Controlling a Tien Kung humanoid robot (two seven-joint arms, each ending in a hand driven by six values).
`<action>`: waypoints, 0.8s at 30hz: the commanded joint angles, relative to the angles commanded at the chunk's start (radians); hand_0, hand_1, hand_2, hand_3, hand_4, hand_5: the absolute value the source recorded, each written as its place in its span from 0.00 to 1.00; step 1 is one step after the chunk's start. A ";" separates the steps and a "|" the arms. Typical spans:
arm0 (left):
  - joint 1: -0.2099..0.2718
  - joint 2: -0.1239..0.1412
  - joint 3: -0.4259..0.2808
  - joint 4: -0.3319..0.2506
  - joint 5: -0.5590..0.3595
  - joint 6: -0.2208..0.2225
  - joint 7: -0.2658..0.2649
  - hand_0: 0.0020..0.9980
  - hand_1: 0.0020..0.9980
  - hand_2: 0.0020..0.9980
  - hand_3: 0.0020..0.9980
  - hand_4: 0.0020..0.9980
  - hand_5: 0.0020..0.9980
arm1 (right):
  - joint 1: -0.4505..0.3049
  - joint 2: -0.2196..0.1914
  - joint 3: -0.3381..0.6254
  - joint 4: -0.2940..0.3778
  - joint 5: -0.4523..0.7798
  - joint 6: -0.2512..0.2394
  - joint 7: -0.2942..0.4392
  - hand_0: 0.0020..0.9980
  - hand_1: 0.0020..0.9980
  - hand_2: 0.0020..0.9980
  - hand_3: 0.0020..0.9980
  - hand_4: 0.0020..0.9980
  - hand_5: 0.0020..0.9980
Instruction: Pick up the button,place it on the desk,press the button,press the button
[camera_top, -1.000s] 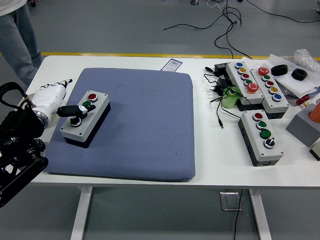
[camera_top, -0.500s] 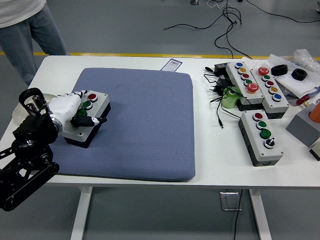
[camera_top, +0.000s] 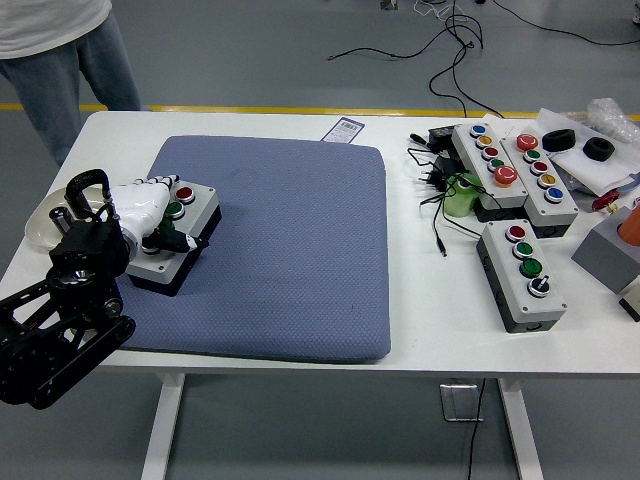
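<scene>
A grey button box (camera_top: 178, 238) with a red, a green and a black button lies on the left part of the blue mat (camera_top: 280, 250). My left hand (camera_top: 150, 215), white with black fingertips, rests on top of the box and covers its lower buttons; the fingers reach toward its far end. The red button (camera_top: 185, 194) still shows beyond the fingers. My right arm is out of view.
Three more button boxes (camera_top: 520, 272) (camera_top: 488, 162) (camera_top: 540, 178), black cables (camera_top: 440, 195) and a green object (camera_top: 460, 196) lie at the right. A person (camera_top: 60, 40) stands at the far left corner. A white plate (camera_top: 40, 222) sits by my left arm.
My left arm has swung in from the left, and the hand has come over the button box and closed down on it. The person has stepped to the right.
</scene>
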 joint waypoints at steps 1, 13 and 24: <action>-0.001 -0.004 -0.002 0.007 -0.001 -0.004 0.000 0.64 0.85 1.00 1.00 1.00 0.49 | 0.000 0.000 0.001 0.000 -0.001 0.000 0.000 0.66 0.72 0.77 0.66 0.37 0.14; -0.014 -0.048 -0.025 0.096 0.003 -0.028 0.000 0.46 0.63 1.00 1.00 0.98 0.37 | 0.002 0.001 0.000 0.000 -0.003 -0.001 -0.004 0.65 0.71 0.76 0.66 0.37 0.14; -0.007 -0.050 -0.022 0.100 0.033 -0.037 0.000 0.38 0.37 0.62 1.00 0.89 0.12 | -0.001 0.000 0.003 0.000 -0.011 -0.002 -0.009 0.65 0.71 0.76 0.65 0.36 0.14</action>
